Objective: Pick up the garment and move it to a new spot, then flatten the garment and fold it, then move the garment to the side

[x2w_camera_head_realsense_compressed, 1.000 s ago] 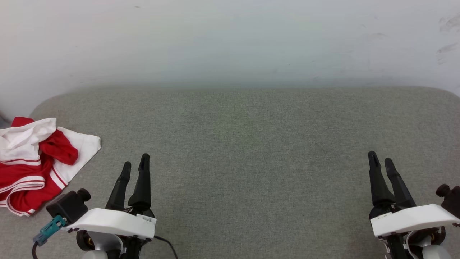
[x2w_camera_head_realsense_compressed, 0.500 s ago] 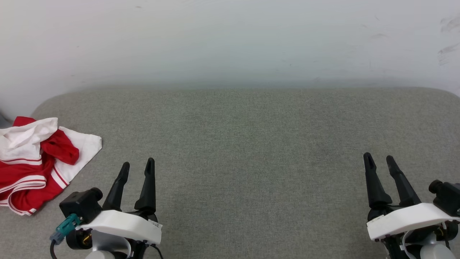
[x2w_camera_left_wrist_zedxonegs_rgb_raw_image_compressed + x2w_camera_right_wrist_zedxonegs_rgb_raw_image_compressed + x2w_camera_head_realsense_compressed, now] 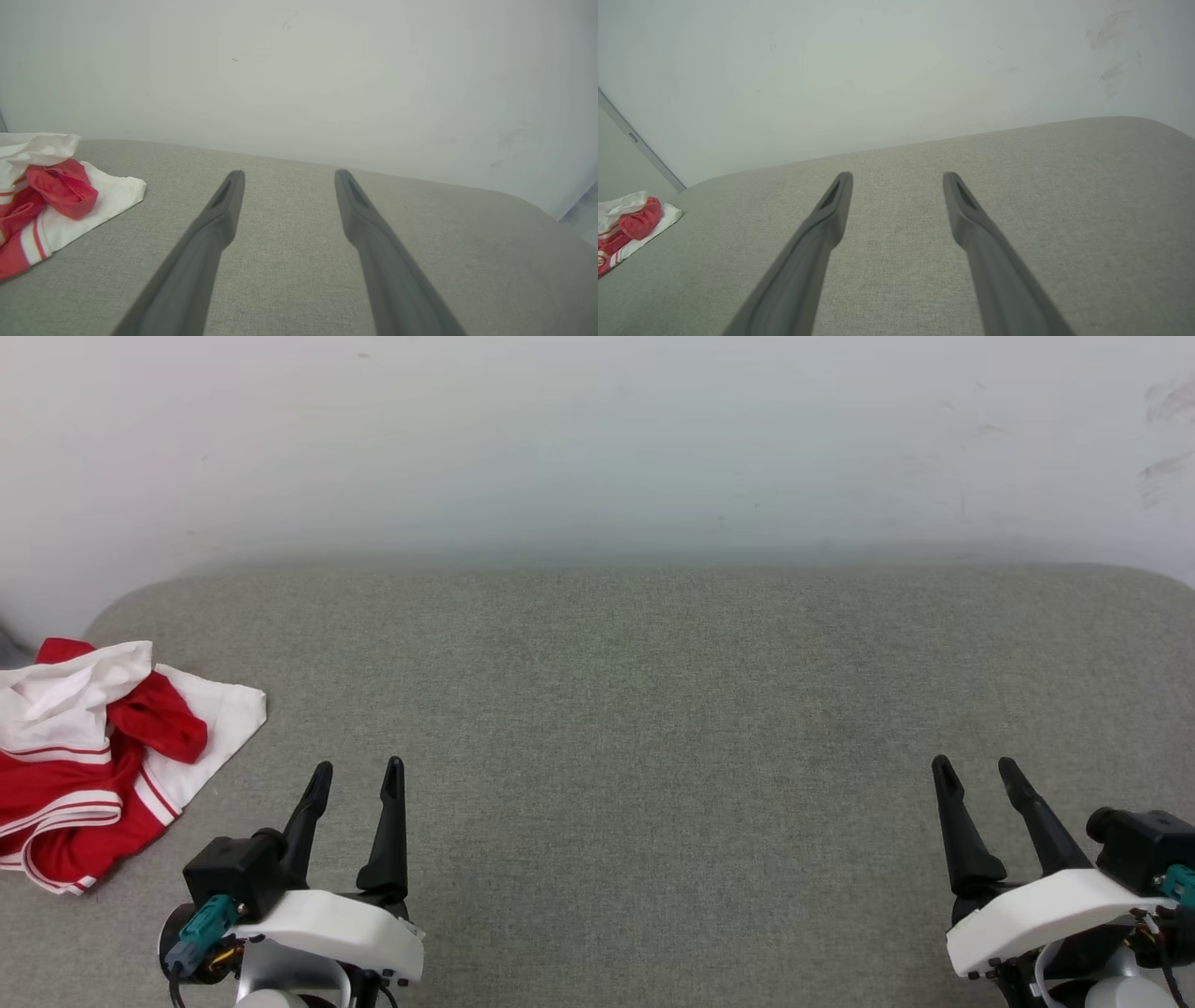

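Note:
The garment [image 3: 103, 756], red with white panels and striped trim, lies crumpled at the far left of the grey padded surface [image 3: 653, 709]. It also shows in the left wrist view [image 3: 51, 196] and, small, in the right wrist view [image 3: 630, 224]. My left gripper [image 3: 358, 775] stands open at the lower left, a little right of the garment and not touching it. At the lower right my right gripper [image 3: 976, 772] is open, far from the cloth. Nothing sits between either pair of fingers [image 3: 219, 219] [image 3: 831, 210].
A pale wall [image 3: 597, 448] rises right behind the padded surface. The surface has rounded back corners; its left edge runs close under the garment. A wide stretch of bare grey fabric lies between my two grippers.
Both grippers have drawn back toward the bottom of the head view and turned, so their fingers now show wider apart. The garment has not moved.

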